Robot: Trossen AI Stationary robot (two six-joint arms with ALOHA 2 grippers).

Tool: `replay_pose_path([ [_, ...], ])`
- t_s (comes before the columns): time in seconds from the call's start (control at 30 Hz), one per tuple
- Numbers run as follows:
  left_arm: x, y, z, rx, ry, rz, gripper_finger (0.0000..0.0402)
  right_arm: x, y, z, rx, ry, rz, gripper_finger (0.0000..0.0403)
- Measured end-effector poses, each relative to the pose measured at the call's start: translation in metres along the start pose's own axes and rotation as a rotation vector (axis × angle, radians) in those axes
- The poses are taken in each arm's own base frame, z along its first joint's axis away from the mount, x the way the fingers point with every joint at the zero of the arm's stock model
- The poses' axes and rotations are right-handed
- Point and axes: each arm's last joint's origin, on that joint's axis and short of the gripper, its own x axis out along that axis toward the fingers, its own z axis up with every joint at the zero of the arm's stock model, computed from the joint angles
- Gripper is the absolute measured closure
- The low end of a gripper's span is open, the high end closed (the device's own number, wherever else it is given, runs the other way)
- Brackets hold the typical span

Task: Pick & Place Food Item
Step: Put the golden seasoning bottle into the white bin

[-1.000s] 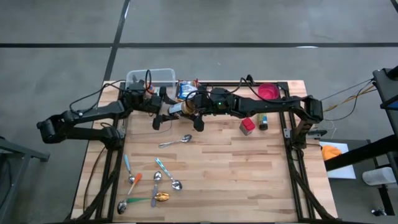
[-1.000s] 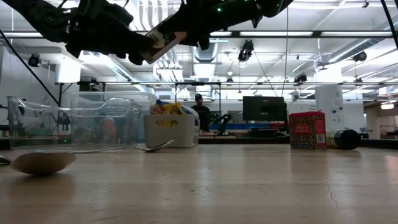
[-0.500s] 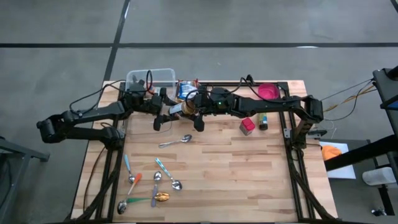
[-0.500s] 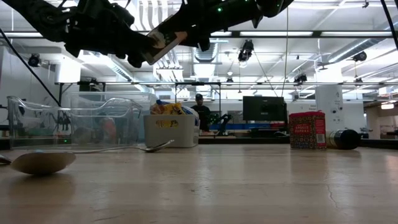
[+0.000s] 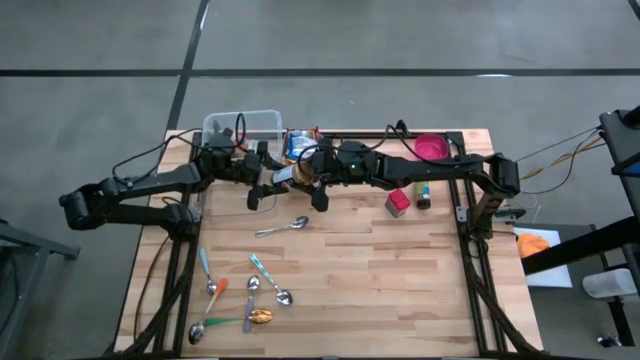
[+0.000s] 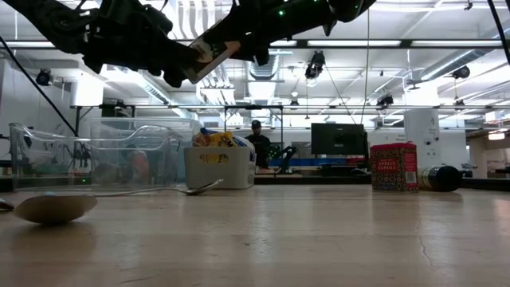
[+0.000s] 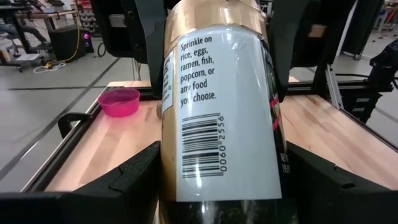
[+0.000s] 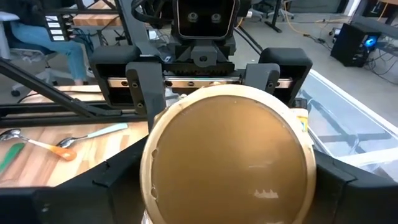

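Observation:
A seasoning jar point(image 5: 284, 176) with a white label point(image 7: 221, 112) and a gold cap point(image 8: 227, 165) hangs in the air over the table's far middle, tilted, cap end higher in the low view point(image 6: 205, 54). Both grippers meet at it. My left gripper point(image 7: 221, 193) comes from the table's left and is shut on the jar's base end. My right gripper point(image 8: 230, 205) comes from the right and is starting to open at the cap end. My left gripper pinches the jar's sides near its base point(image 7: 186, 199) between its two fingers point(image 7: 118, 186). The fingers come nearly level from the table's left and lie along the jar. The jar is clear of the table. My right gripper has its two fingers point(image 7: 149, 31) on opposite sides of the gold cap point(image 7: 211, 15), reaching nearly level from the table's right. The cap's flat top point(image 8: 227, 165) faces back toward its wrist.
At the far edge stand a clear plastic container point(image 5: 240, 125), a white bin of snack packets point(image 5: 298, 143) and a pink bowl point(image 5: 432, 148). A red box point(image 5: 398, 202) and a dark can point(image 5: 424, 196) sit at the right. Several spoons point(image 5: 283, 228) lie on the near left.

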Motion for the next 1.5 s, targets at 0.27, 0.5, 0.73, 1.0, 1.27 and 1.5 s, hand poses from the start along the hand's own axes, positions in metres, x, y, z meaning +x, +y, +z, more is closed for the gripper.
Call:
replay_pose_path([
  [0.27, 0.000, 0.000, 0.000, -0.001, 0.002, 0.003, 0.0134, 0.000, 0.000, -0.001, -0.015, 0.004, 0.000, 0.0038],
  [0.5, 0.000, 0.000, 0.000, 0.005, 0.002, 0.006, 0.0134, 0.000, 0.000, -0.001, 0.003, 0.008, -0.018, 0.0034],
  [0.73, 0.000, 0.001, 0.000, 0.007, 0.003, 0.015, 0.0134, 0.000, -0.003, -0.001, 0.008, 0.012, -0.119, 0.0032],
  [1.0, 0.000, 0.000, 0.000, 0.011, 0.001, 0.007, 0.0134, 0.000, -0.001, -0.001, 0.006, 0.013, -0.080, 0.0032],
  [1.27, 0.000, 0.000, 0.000, 0.011, 0.002, 0.005, 0.0134, -0.003, -0.001, -0.003, 0.011, 0.055, -0.067, 0.0032],
  [1.5, 0.000, 0.000, 0.000, 0.011, 0.001, 0.006, 0.0134, -0.017, 0.000, 0.003, 0.012, 0.108, -0.066, 0.0032],
])
